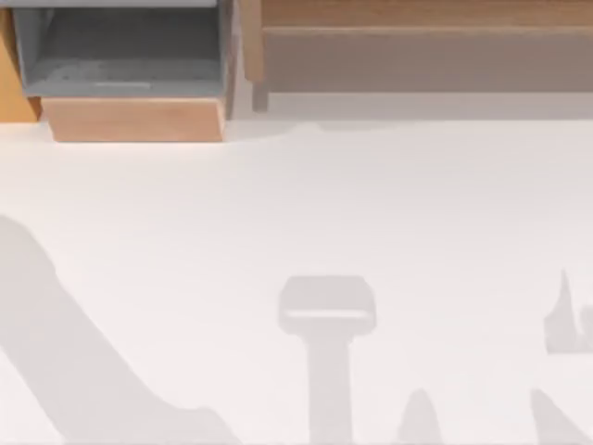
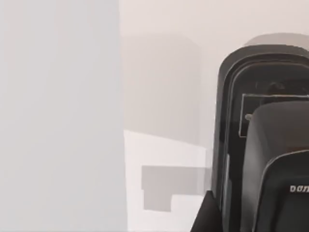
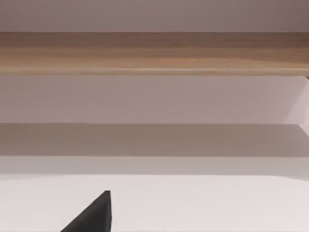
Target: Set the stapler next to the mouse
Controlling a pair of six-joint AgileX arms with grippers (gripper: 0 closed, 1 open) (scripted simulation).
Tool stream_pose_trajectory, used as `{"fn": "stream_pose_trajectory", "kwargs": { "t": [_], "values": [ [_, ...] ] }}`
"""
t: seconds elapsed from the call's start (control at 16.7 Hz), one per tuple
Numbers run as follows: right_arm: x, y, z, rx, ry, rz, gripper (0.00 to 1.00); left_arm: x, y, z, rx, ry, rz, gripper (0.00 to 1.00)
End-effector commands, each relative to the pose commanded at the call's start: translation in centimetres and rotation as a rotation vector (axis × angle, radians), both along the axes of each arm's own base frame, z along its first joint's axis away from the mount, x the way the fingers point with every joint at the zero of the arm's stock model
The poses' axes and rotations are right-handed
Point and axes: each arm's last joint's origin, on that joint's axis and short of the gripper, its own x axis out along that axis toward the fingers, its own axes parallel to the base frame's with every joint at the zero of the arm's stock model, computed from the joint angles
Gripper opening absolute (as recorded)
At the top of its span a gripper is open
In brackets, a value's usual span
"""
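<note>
A black stapler (image 2: 270, 145) sits close against the left gripper; I cannot tell its grip. Confirm the hold, then find the mouse before moving.

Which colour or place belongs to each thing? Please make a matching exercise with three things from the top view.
Things:
1. drawer
2. shelf
3. table

Colour or place:
A. white, with grey shadows on it
B. grey inside, with a wooden front, at the top view's upper left
C. long wooden board, at the top view's upper right

Pairs: 1-B, 2-C, 3-A
</note>
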Motion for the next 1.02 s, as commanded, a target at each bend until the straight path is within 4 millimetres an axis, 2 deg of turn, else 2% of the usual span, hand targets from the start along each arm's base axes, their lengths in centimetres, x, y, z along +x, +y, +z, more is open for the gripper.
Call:
{"fn": "stream_pose_trajectory", "kwargs": {
  "t": [0.78, 1.02],
  "values": [
    [0.0, 0.0, 0.0, 0.0, 0.0, 0.0, 1.0, 0.0, 0.0, 0.0, 0.0, 0.0, 0.0, 0.98],
    [0.0, 0.0, 0.0, 0.0, 0.0, 0.0, 1.0, 0.0, 0.0, 0.0, 0.0, 0.0, 0.0, 1.0]
  ]
}}
